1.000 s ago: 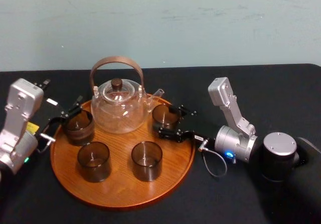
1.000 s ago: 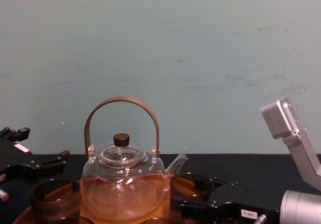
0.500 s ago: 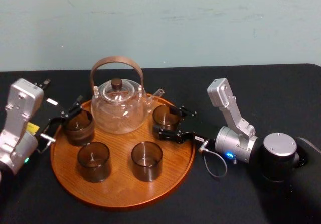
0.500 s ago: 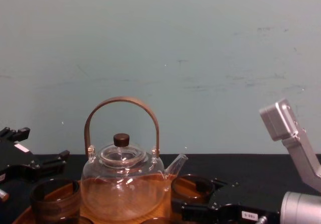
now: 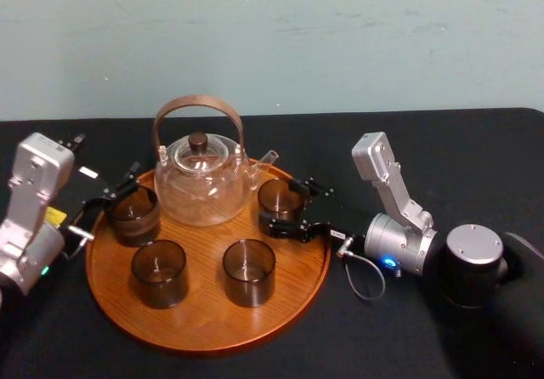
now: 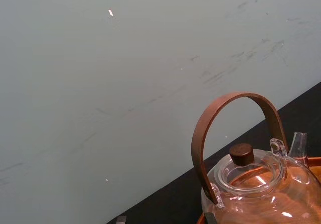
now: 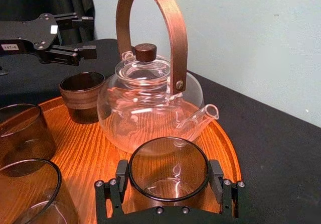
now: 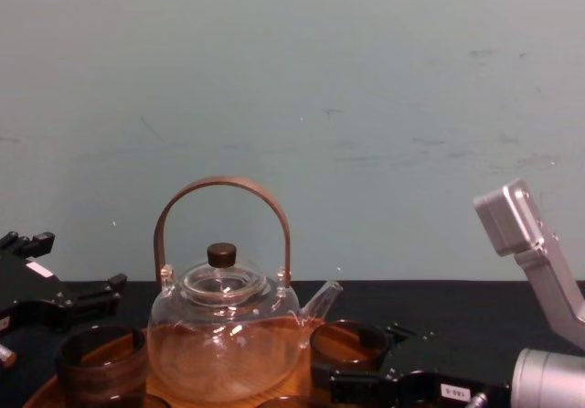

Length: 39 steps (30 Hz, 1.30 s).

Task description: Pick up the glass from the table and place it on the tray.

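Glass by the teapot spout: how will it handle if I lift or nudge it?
The glass looks thin-walled and clear, so probably light and fragile. Its smooth sides may slip in the right gripper. Short and wide, it likely won't tip, though a nudge could knock it against the teapot spout nearby.

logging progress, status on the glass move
right gripper around rear-right glass, set on tray. left gripper open and empty, above and behind left glass. teapot spout close by.
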Each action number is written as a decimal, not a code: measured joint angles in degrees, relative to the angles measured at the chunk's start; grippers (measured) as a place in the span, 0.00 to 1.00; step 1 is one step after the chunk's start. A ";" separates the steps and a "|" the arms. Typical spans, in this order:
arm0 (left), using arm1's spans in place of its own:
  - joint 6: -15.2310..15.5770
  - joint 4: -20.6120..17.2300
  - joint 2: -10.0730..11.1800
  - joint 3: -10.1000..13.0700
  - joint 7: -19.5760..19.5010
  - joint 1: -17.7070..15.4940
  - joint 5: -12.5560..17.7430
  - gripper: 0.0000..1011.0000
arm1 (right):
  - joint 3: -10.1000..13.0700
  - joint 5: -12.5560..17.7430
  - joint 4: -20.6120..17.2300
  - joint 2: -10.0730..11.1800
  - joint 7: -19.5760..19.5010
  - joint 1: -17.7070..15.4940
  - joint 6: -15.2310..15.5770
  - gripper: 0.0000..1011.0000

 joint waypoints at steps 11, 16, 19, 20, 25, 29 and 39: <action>0.00 0.00 0.00 0.00 0.00 0.00 0.00 0.99 | 0.55 0.05 -2.68 0.69 -0.42 -1.23 -1.30 0.99; 0.00 0.00 0.00 0.00 0.00 0.00 0.00 0.99 | 1.07 -0.36 -7.24 2.07 -1.45 -3.01 -2.99 0.99; 0.00 0.00 0.00 0.00 0.00 0.00 0.00 0.99 | 1.73 -0.14 -9.41 2.71 -1.80 -4.01 -3.84 0.99; 0.00 0.00 0.00 0.00 0.00 0.00 0.00 0.99 | 1.92 -0.02 -9.90 2.88 -1.89 -4.26 -4.05 0.99; 0.00 0.00 0.00 0.00 0.00 0.00 0.00 0.99 | 6.79 3.67 -19.47 7.01 -4.43 -10.39 -4.84 0.99; 0.00 0.00 0.00 0.00 0.00 0.00 0.00 0.99 | 8.75 4.12 -21.56 8.65 -6.15 -12.56 -4.68 0.99; 0.00 0.00 0.00 0.00 0.00 0.00 0.00 0.99 | 12.56 3.29 -24.14 10.92 -10.24 -16.74 -3.98 0.99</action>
